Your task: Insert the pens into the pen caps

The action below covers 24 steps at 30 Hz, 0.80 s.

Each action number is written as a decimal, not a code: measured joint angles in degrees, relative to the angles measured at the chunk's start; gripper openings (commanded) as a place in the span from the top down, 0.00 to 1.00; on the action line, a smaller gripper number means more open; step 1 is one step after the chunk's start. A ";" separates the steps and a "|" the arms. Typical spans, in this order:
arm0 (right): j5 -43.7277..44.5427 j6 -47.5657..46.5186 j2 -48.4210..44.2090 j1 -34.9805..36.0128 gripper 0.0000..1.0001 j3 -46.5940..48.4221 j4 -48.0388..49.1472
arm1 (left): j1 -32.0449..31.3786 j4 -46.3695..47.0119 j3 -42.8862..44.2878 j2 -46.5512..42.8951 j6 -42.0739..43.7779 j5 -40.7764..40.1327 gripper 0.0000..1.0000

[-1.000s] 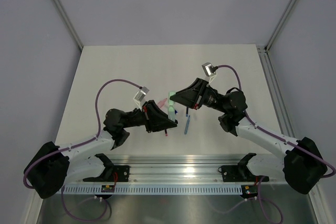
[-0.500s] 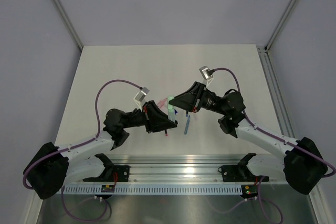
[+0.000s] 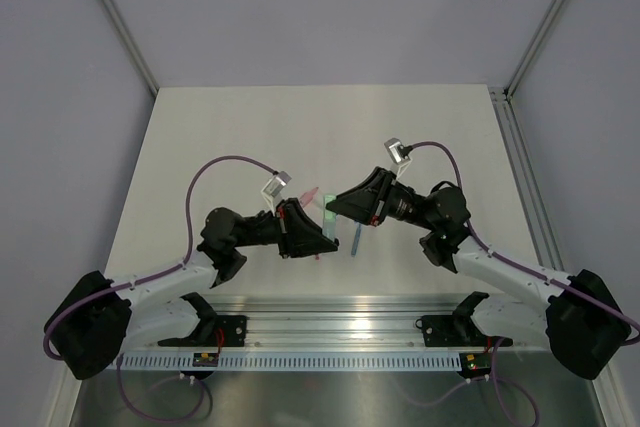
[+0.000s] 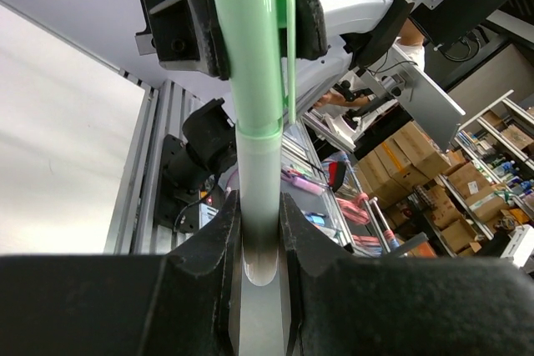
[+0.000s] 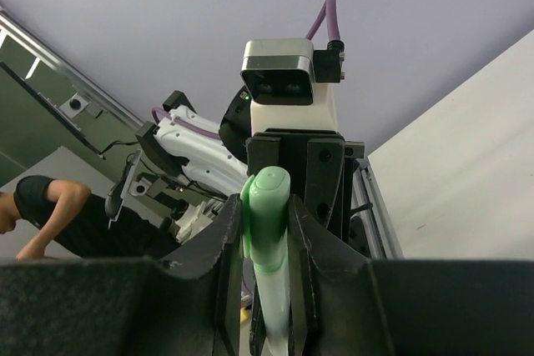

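Currently the left claw (image 4: pixel 259 235) pinches a pale pen barrel (image 4: pixel 257 181), while the right claw (image 5: pixel 265 210) pinches the mint green pen cap (image 4: pixel 250 47) seated on its end. A light blue pen (image 3: pixel 357 237) lies near that cap.

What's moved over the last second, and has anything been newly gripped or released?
The right tool, shut on the mint cap, dropped toward the near edge. The left tool, shut on the pen, barely moved. Nothing was gripped or released. The pink cap and light blue pen on the table stayed put.
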 measured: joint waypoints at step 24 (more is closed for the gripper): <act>10.95 -4.52 -12.33 2.93 1.00 -8.94 -5.53 | -4.59 -13.99 5.16 -0.55 3.52 -0.98 1.00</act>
